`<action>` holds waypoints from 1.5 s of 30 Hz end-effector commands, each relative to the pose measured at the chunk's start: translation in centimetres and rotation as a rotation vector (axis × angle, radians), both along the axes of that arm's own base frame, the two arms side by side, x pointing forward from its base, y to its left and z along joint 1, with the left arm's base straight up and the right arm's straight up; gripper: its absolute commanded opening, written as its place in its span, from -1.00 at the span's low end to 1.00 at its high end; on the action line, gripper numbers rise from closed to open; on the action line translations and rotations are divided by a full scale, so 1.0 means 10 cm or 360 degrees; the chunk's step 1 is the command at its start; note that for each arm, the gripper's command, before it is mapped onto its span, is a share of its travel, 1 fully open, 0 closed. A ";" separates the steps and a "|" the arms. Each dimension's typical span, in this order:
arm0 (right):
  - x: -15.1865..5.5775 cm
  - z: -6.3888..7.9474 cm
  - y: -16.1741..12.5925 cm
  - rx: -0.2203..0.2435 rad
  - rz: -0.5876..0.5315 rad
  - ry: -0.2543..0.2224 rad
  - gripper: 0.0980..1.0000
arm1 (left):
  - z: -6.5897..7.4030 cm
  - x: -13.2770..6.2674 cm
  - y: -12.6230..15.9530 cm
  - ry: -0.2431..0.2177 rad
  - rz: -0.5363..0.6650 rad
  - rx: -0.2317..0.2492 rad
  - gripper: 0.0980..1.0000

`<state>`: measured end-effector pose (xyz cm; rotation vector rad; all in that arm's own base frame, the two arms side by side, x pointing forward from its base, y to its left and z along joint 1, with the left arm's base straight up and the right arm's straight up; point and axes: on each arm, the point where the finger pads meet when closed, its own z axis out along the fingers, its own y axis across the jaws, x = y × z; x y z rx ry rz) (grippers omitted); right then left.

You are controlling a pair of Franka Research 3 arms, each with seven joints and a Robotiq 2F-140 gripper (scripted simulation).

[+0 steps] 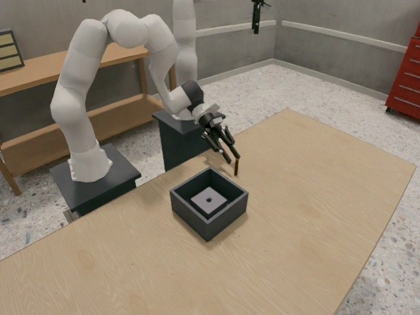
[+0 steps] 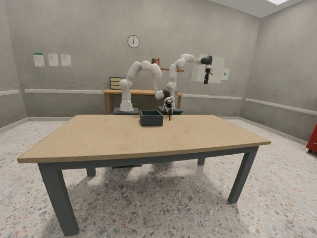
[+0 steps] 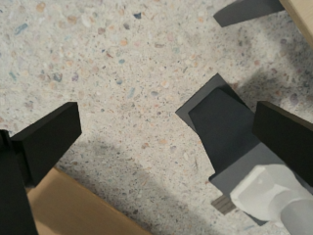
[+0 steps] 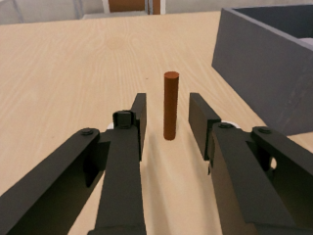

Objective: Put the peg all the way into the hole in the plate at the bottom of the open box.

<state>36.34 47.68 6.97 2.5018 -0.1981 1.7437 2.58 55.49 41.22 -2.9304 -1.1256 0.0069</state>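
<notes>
Fingers of the right gripper (image 1: 233,159) (image 2: 170,113) (image 4: 167,116) stand parted around an upright brown peg (image 1: 236,167) (image 2: 169,117) (image 4: 170,110), outside the open box (image 1: 225,220) (image 2: 151,122) (image 4: 264,69). An off-center squeeze could topple or tilt it, jamming it at the plate (image 1: 200,200). Beyond, the left gripper (image 1: 255,31) (image 2: 205,82) (image 3: 166,117) hangs wide open; wall notices (image 2: 53,59) are illegible.
</notes>
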 end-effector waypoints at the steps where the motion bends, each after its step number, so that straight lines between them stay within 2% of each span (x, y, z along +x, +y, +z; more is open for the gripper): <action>1: -0.14 0.06 0.00 -0.0007 -0.0008 -0.0006 -0.49 | 0.01 0.00 -0.01 -0.0008 0.0008 -0.0001 1.00; 11: -0.46 0.18 0.05 -0.0007 -0.0008 -0.0006 -0.49 | 0.01 0.00 -0.01 -0.0008 0.0008 -0.0001 1.00; 35: -0.49 0.19 0.06 -0.0007 -0.0008 -0.0002 -0.49 | 0.01 0.00 -0.01 -0.0008 0.0008 -0.0001 1.00; 40: -0.49 0.21 0.05 -0.0001 -0.0010 0.0041 -0.49 | 0.01 0.00 -0.01 -0.0008 0.0008 -0.0001 1.00; 45: -0.49 0.27 0.06 0.0016 -0.0008 0.0141 -0.49 | 0.01 0.00 -0.01 -0.0008 0.0008 -0.0001 1.00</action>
